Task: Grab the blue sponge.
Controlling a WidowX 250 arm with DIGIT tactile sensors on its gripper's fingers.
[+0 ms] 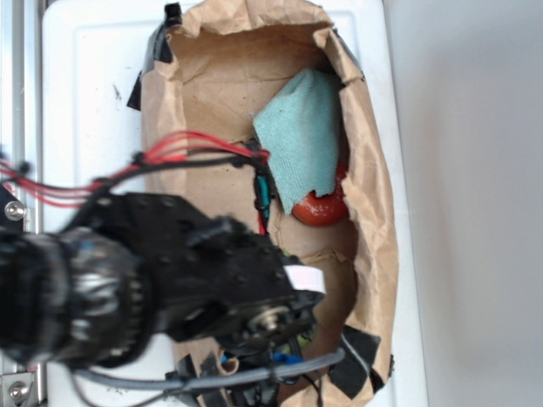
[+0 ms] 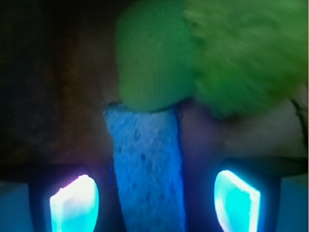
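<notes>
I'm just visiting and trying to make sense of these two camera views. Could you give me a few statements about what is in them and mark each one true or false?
1. The blue sponge lies between the two gripper fingers in the wrist view. True.
2. A green plush toy sits at the far end of the sponge. True.
3. The gripper is clamped shut on the sponge. False: both fingers stand apart from it, with gaps on each side.
4. The teal cloth lies on a bare metal table. False: it lies inside a brown paper bag.
5. The cloth partly covers a red object. True.
</notes>
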